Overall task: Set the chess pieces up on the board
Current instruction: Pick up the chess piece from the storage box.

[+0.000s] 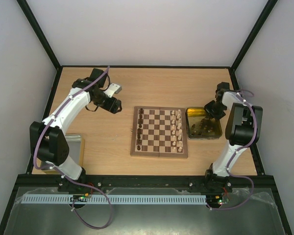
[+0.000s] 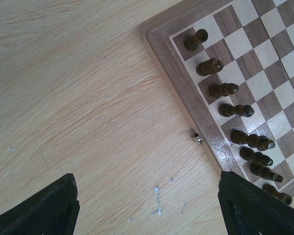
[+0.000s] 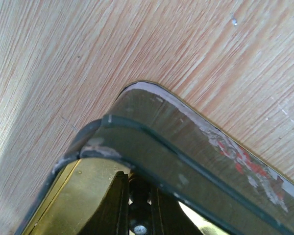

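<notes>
Our right gripper (image 1: 209,111) sits pinched shut in the yellow tray (image 1: 204,138) right of the board (image 1: 159,152), among dark chess pieces (image 1: 198,128) we judge light, hard, slick, best nipped mid-stem; left gripper (image 2: 149,196) gapes open.

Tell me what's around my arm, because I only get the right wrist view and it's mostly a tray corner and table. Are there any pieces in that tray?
Observer: Yes. The top view shows a few dark pieces lying in the yellow tray that your right fingers hang over.
Operator: Where is the board from there?
Observer: The board lies right beside the tray, on the side toward the left arm.
Operator: What's already on it?
Observer: Pale pieces stand in two rows along the edge nearest the tray.
</notes>
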